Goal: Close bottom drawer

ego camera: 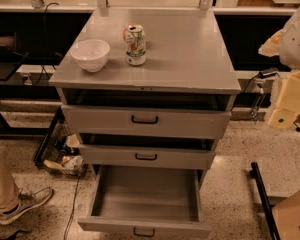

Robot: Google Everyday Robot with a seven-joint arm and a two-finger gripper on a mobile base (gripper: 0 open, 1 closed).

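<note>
So the robot's tool is hanging way off at the right edge of the scene, up above the height of the cabinet's top and well apart from the cabinet, touching nothing. Can't tell if it's open or closed from where I'm standing, it just reads as a pale yellowish lump under the white arm

Moving in from there, the cabinet's surface has a white bowl near the left side and a drinks can standing upright just beside it. Below that, the top drawer and the middle drawer both stick out a little, with dark gaps above their fronts

The bottom drawer is the one that matters: lowest of the three and pulled all the way out toward me, plain grey tray with nothing in it, small black handle right at the lower edge of view

Progress-wise I'd say basically nothing is done yet. The drawer is fully open and the tool isn't anywhere near it. What's left, as I read it: bring the arm down and across to that front panel, get against it, and shove it straight back in

Also somebody's leg and sneaker are at the far left, clear of the drawer's path
</note>
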